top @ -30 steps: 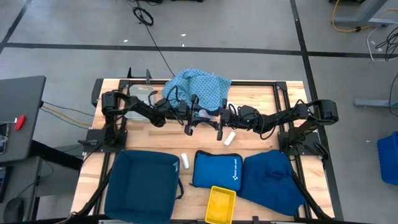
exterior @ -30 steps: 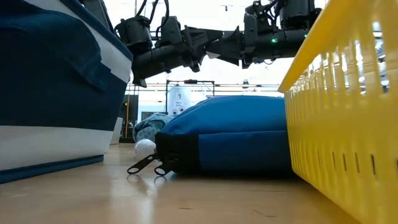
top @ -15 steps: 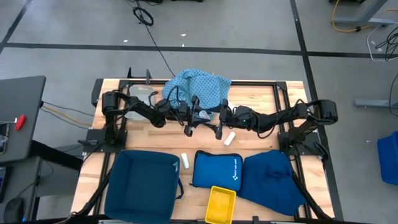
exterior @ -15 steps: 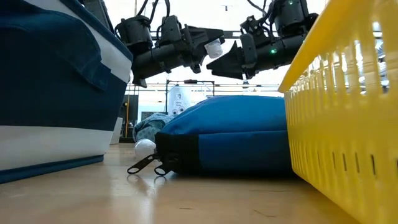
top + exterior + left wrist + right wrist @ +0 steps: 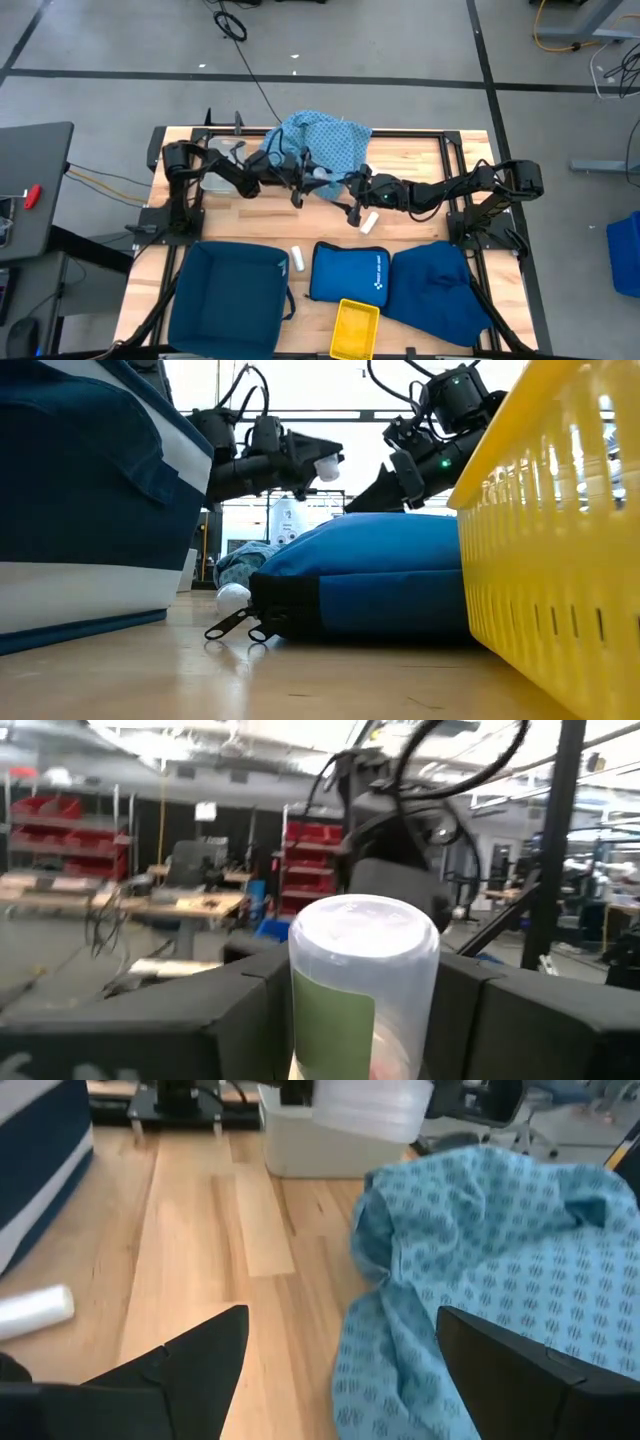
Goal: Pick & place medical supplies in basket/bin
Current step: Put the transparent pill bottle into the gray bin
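My left gripper [image 5: 316, 466] is shut on a small white vial [image 5: 362, 960] with a green label, high above the table's middle. It also shows at the top of the right wrist view as the vial [image 5: 370, 1104]. My right gripper [image 5: 340, 1370] stands open just right of it, tipped down toward the table, with nothing between its fingers. The light-blue dotted cloth [image 5: 322, 140] lies bunched at the far middle. One white roll [image 5: 369, 221] lies under the right arm, and another white roll [image 5: 297, 258] lies beside the bright blue pouch. My left gripper pinches the vial's lower body [image 5: 330, 1020] between its two fingers [image 5: 200, 1020]. The fingers come about level from the table's left, and the vial lies along them. Its rounded white end [image 5: 326, 466] sticks out past the fingertips. The vial is lifted clear of the table.
A navy fabric basket [image 5: 230, 295] stands at the near left and a yellow plastic basket [image 5: 355, 328] at the near middle. The bright blue zip pouch [image 5: 350, 272] and a dark blue cloth bag [image 5: 440, 285] lie beside them. A pale tub [image 5: 225, 165] sits at the far left.
My right gripper has opened and let go of the vial, then tipped downward and sunk away from it. My left gripper keeps the vial and has carried it a little down and toward the table's left, apart from the right gripper.
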You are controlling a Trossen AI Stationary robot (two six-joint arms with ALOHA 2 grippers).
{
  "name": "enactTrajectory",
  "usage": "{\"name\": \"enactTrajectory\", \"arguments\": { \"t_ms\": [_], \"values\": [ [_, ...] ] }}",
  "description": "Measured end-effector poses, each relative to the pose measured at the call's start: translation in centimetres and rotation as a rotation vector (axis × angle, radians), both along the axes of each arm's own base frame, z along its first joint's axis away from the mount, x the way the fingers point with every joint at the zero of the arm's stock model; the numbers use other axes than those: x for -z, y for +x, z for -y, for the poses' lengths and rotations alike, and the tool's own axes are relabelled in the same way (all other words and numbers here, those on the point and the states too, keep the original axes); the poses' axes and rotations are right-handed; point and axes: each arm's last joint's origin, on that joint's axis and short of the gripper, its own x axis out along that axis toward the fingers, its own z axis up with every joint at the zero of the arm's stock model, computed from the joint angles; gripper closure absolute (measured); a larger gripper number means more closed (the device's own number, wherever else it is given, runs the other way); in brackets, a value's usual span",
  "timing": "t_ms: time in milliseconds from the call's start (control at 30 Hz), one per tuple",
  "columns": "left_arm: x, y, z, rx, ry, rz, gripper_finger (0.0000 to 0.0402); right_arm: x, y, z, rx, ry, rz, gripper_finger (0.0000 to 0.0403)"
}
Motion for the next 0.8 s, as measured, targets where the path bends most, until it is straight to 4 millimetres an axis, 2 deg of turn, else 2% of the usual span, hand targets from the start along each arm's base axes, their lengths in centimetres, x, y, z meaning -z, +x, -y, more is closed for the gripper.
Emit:
{"name": "enactTrajectory", "arguments": {
  "t_ms": [167,400,800],
  "values": [
    [-0.5,-0.9,-0.9,-0.049,-0.032,-0.113,0.0255,0.2,-0.1,0.0,0.002,0.007,-0.022,0.0069],
    [-2.8,-2.1,-0.3,-0.213,0.048,-0.327,0.0255,0.4,-0.2,0.0,0.003,0.01,-0.042,0.0069],
    [-5.9,-7.6,0.2,-0.672,-0.042,-0.672,0.0255,0.6,-0.3,0.0,0.002,0.013,-0.071,0.0069]
  ]
}}
